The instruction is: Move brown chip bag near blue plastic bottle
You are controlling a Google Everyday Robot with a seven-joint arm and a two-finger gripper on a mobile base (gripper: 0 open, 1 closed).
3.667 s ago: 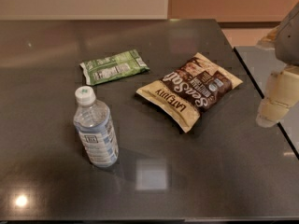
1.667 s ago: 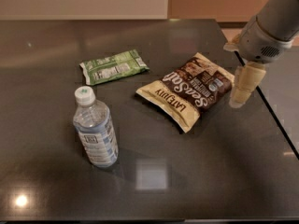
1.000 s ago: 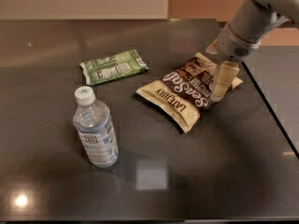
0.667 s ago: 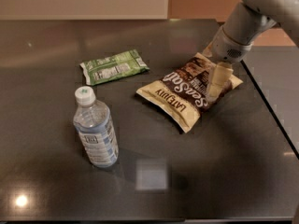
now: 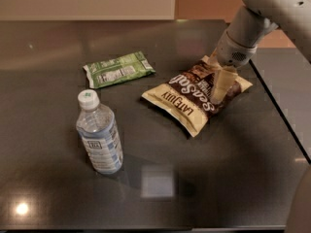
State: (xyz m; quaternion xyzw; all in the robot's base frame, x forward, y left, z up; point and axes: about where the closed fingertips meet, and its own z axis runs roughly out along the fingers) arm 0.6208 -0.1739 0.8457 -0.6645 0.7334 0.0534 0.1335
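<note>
The bag lies flat on the dark desk, a little right of centre in the frame. It sits on a slant, with its cream end pointing toward the lower middle and its brown end toward the upper right. "LATE JULY" runs across the cream part and larger script covers the brown part.

The pale grey arm enters from the upper right corner and slopes down and to the left. Below it, the end effector hangs over the brown half of the bag, its cream-coloured tip overlapping the print there. The end effector is apart, but I cannot tell whether it touches the bag.

The bottle stands upright in the lower left part of the frame, with its white cap on top and its pale label around the middle. It is well apart from the bag, to the left and lower.

A green packet lies flat in the upper left-centre, above the bottle and to the left of the bag. It is near the bag's cream end but does not touch it.

A dark seam runs diagonally down the right side of the desk. On the glossy top, a pale square reflection shows below the bag, and a small bright glint sits near the lower left corner.
</note>
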